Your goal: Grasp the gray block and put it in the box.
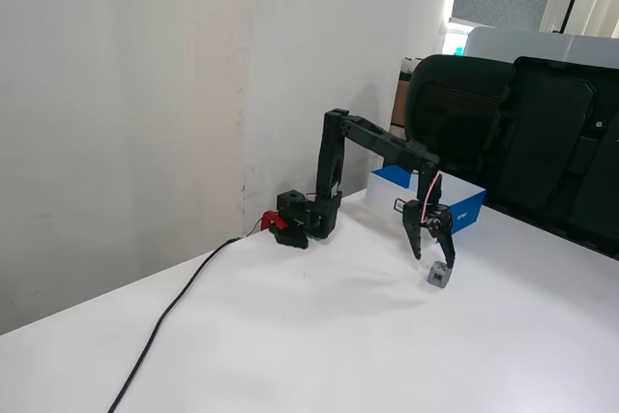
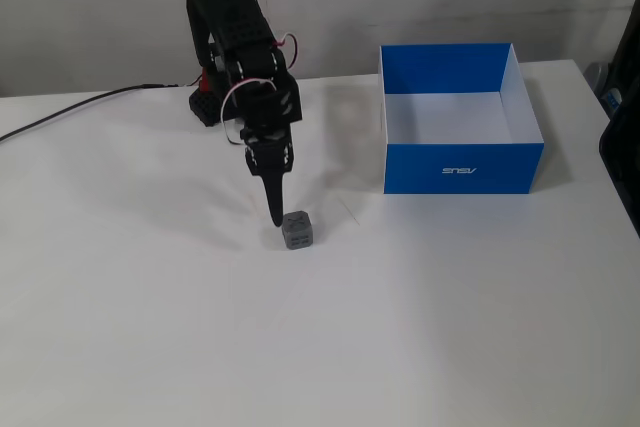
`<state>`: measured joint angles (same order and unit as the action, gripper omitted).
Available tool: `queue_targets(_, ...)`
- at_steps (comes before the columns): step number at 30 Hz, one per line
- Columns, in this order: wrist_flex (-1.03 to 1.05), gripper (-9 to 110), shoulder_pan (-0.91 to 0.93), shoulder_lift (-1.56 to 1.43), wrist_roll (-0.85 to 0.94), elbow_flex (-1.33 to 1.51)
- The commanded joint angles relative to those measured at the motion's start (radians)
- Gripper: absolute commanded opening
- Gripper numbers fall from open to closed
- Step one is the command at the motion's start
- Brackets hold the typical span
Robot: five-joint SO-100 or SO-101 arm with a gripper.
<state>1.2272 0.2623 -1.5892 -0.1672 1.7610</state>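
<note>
Looking at both fixed views, I see the gray block (image 2: 297, 231) sitting on the white table (image 2: 420, 347), well apart from the box (image 2: 461, 166) and on its left side in the view from above. The gripper (image 1: 434, 260) hangs just beside the block, with its tips pointing down. In the side view the two fingers (image 1: 417, 243) are spread apart, and the block (image 1: 440, 275) lies just under them, closer to the right finger. In the view from above, the gripper (image 2: 277, 219) appears as one dark narrow point that ends at the upper left corner of the block. I cannot tell if it already touches the block or only stands just beside it. The block rests flat, with the dark X mark on its top face. The box is open on top, blue outside and white inside, and nothing is visible inside it.
</note>
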Motion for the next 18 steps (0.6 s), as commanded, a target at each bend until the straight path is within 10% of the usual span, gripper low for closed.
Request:
queue_targets(1,-0.012,30,0.005,0.002,-0.006,-0.084)
queue_targets(18,0.069,30,0.038,0.192,-0.005,-0.298)
